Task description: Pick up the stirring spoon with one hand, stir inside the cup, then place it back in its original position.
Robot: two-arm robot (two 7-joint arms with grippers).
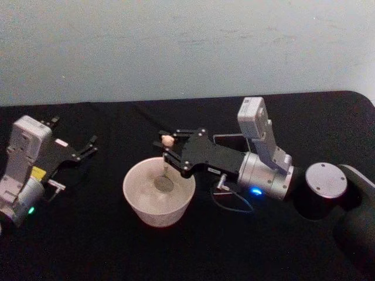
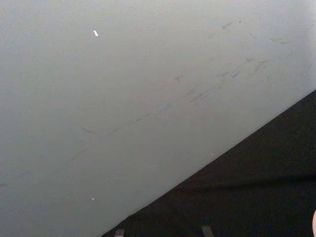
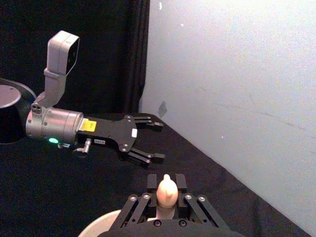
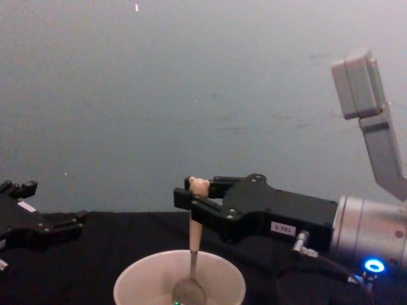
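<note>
Right gripper (image 4: 189, 194) clamps the stirring spoon (image 4: 194, 238), bowl down in the cup (image 4: 137, 274), seemingly mid-stir; putting it back remains, and the left gripper (image 3: 157, 140) idles wide apart.

cup (image 1: 157, 215) mouth taken by right gripper (image 1: 166, 147) and stirring spoon (image 1: 168, 140) — table (image 1: 88, 234) around open

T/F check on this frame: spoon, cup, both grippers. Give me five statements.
1. The right gripper is shut on the spoon. True.
2. The spoon's bowl is down inside the cup. True.
3. The spoon lies flat. False: it stands roughly upright, held near its top.
4. The left gripper grips the cup. False: it is open and apart from the cup, off to its left.
5. The cup is tipped on its side. False: it stands upright.
</note>
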